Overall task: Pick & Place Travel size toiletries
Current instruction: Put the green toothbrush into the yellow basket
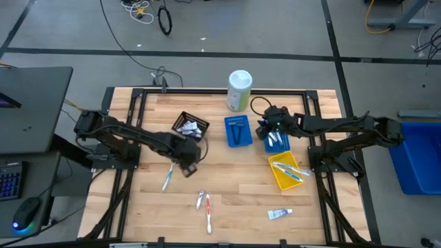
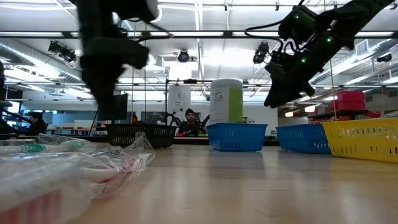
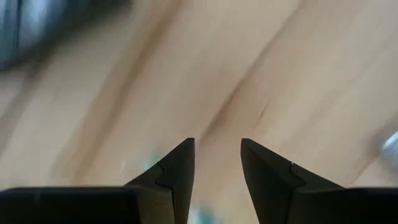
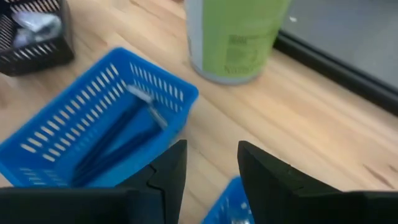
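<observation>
My left gripper (image 1: pixel 189 167) (image 3: pixel 217 146) is open, low over bare wood. It stands just right of a pale-blue toothbrush (image 1: pixel 167 177) lying flat on the table. Nearer the front edge lie a small silver tube, a red toothbrush (image 1: pixel 209 214) and a white tube (image 1: pixel 280 214). My right gripper (image 1: pixel 264 131) (image 4: pixel 211 149) is open and holds nothing. It hangs above the gap between the blue bin with dark razors (image 4: pixel 99 134) (image 1: pixel 238 131) and a second blue bin holding white tubes (image 1: pixel 277 141). The low view shows plastic-wrapped toothbrushes (image 2: pixel 62 168) close to the camera.
A black bin (image 1: pixel 190 125) with items sits behind the left gripper. A yellow bin (image 1: pixel 286 171) holds toothbrushes on the right. The tall white-and-green canister (image 1: pixel 239 90) (image 4: pixel 236 37) stands at the far edge. Bare wood lies in the middle of the table.
</observation>
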Robot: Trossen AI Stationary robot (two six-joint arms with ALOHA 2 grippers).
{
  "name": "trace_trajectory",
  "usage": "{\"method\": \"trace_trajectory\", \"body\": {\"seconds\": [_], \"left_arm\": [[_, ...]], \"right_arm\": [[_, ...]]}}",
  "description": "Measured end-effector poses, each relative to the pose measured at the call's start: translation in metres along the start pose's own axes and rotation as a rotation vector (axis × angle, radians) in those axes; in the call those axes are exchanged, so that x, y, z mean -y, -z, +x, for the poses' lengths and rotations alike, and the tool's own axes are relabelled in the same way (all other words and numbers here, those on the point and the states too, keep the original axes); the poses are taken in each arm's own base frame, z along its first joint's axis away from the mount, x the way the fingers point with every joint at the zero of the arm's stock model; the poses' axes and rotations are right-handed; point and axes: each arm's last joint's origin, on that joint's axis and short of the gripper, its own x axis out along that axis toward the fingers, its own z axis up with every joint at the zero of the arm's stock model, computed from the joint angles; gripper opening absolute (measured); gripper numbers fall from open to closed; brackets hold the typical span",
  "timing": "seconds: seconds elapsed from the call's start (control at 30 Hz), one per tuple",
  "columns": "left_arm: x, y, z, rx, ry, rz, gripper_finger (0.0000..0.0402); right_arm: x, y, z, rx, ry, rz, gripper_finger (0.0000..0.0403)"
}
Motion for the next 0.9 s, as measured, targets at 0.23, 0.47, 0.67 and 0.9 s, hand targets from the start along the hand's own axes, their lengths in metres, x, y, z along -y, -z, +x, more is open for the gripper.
{"method": "trace_trajectory", "body": {"seconds": [0.23,0.47,0.67,0.9], "left_arm": [[0.005,0.042,0.006,-0.091,-0.141,-0.076,0.0145],[-0.001,0.059,0.030,-0.148,-0.092,-0.143,0.0186],[-0.011,0.072,0.050,-0.146,-0.056,-0.177,0.0216],[-0.011,0.072,0.051,-0.131,-0.035,-0.131,0.0165]], "right_arm": [[-0.001,-0.002,0.000,0.018,-0.008,-0.032,0.0151],[-0.001,-0.002,0.000,0.016,-0.013,-0.032,0.0151],[-0.002,-0.002,0.000,0.009,-0.041,-0.031,0.0151],[-0.004,-0.009,0.000,0.079,-0.065,-0.045,0.0150]]}}
